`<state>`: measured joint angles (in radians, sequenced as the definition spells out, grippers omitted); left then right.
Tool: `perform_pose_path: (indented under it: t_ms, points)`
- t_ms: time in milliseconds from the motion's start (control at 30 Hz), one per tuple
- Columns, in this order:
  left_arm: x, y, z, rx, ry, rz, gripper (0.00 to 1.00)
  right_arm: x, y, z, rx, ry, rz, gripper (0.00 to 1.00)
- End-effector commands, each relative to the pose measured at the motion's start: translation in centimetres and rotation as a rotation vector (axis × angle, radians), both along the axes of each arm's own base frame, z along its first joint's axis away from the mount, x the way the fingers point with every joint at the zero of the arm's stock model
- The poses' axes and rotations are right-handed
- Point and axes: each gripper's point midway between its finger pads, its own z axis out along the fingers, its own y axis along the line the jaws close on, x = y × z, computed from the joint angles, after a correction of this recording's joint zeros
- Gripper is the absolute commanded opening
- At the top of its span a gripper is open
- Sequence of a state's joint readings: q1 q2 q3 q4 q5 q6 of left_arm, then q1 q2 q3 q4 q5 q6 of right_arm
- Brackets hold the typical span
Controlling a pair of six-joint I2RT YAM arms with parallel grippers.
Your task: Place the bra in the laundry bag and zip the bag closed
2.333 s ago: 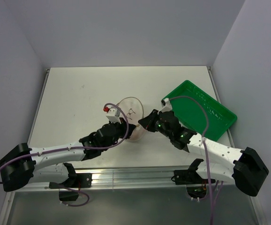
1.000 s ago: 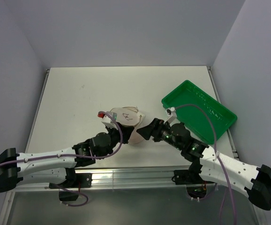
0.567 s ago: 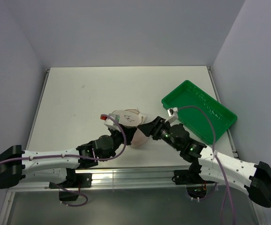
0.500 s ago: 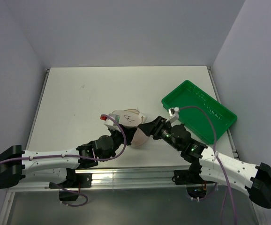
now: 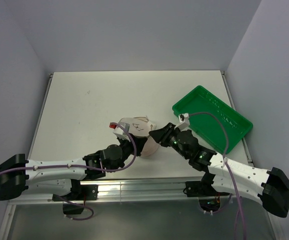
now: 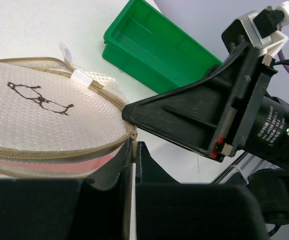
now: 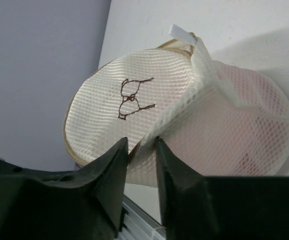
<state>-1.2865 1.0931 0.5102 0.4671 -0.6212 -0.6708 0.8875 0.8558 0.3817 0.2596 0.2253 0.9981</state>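
The laundry bag [image 5: 136, 128] is a round cream mesh case with a dark sketch on its upper disc [image 7: 134, 95], lifted near the table's front middle. The pale pink bra [image 7: 244, 125] shows through the mesh inside, and as a pink band [image 6: 59, 167] under the zipper line. My left gripper [image 6: 133, 145] is shut on the tan zipper end at the bag's rim. My right gripper [image 7: 142, 144] pinches a fold of the bag's mesh edge between its black fingertips. In the top view, the left gripper [image 5: 130, 141] and right gripper [image 5: 153, 137] meet at the bag's near side.
A green rectangular tray [image 5: 176, 107] lies at the right of the table, behind the right arm, and shows again as the green tray [image 6: 149, 65] in the left wrist view. A white fabric tab [image 7: 182, 34] sticks out at the bag's far rim.
The right gripper has opened and is closing again onto the bag's mesh edge. The bag stayed about where it was. The left gripper kept its hold on the zipper end.
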Motion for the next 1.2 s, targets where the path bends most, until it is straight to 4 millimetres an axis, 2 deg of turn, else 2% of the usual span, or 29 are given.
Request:
perform_pose_path:
  t_ms: [0,167,200,333,500,533,567,600,633,667,767,800,867,900,933,967,1000,1100,1133,1167]
  points:
    - [-0.4,-0.9,1.9,-0.050,-0.030,-0.035,0.00,1.4,0.2,3.1,0.042,-0.059,-0.044,0.32]
    - [-0.5,-0.4,0.7,0.010,-0.025,-0.036,0.00,2.3,-0.7,2.5,0.019,-0.056,-0.067,0.09]
    - [-0.4,-0.1,0.4,0.026,-0.022,-0.030,0.00,2.4,-0.8,2.3,0.018,-0.052,-0.060,0.00]
    - [-0.3,2.4,-1.2,0.113,-0.009,0.020,0.00,3.8,-2.5,1.7,-0.007,-0.063,-0.074,0.00]
    - [-0.2,5.6,-2.9,0.154,0.026,0.091,0.00,5.3,-3.5,2.6,-0.050,-0.114,-0.043,0.00]
    - [-0.3,6.3,-3.6,0.167,0.033,0.102,0.00,5.3,-3.1,2.9,-0.069,-0.135,0.001,0.00]
    - [-0.4,6.9,-3.3,0.149,0.035,0.112,0.00,6.3,-3.4,3.4,-0.077,-0.145,0.001,0.00]
    - [-0.4,7.8,-4.1,0.169,0.049,0.135,0.00,6.5,-3.2,3.6,-0.105,-0.171,0.033,0.00]
    - [-0.4,8.4,-3.7,0.150,0.049,0.145,0.00,6.5,-2.6,3.9,-0.111,-0.183,0.085,0.00]
    - [-0.5,9.0,-4.1,0.161,0.059,0.155,0.00,7.5,-2.3,4.3,-0.131,-0.188,0.095,0.00]
    - [-0.7,9.4,-2.9,0.118,0.048,0.151,0.00,8.5,-1.3,4.1,-0.176,-0.163,0.151,0.01]
    - [-0.7,9.3,-2.3,0.100,0.043,0.143,0.00,8.6,-1.1,4.3,-0.180,-0.157,0.157,0.19]
    - [-1.0,8.7,-1.5,0.074,0.038,0.118,0.00,8.4,-0.4,4.4,-0.162,-0.137,0.184,0.48]
    - [-1.0,8.4,-0.8,0.057,0.033,0.111,0.00,8.0,0.0,4.5,-0.159,-0.135,0.200,0.69]
    - [-1.0,8.0,-0.2,0.037,0.027,0.101,0.00,7.6,0.1,4.2,-0.168,-0.121,0.205,0.76]
    - [-1.0,7.7,0.3,0.030,0.015,0.093,0.00,7.6,-0.2,4.5,-0.180,-0.130,0.172,0.88]
    - [-0.9,7.5,1.1,0.013,0.002,0.091,0.00,6.7,0.2,4.2,-0.187,-0.128,0.182,0.93]
    - [-0.5,6.7,2.3,-0.006,-0.025,0.097,0.00,4.6,-0.3,3.1,-0.161,-0.085,0.151,0.94]
    - [-0.3,6.3,2.1,0.006,-0.027,0.097,0.00,3.0,0.3,1.8,-0.149,-0.069,0.178,0.94]
    - [-0.3,5.7,2.6,-0.015,-0.037,0.086,0.00,2.0,0.4,2.4,-0.119,-0.081,0.182,0.94]
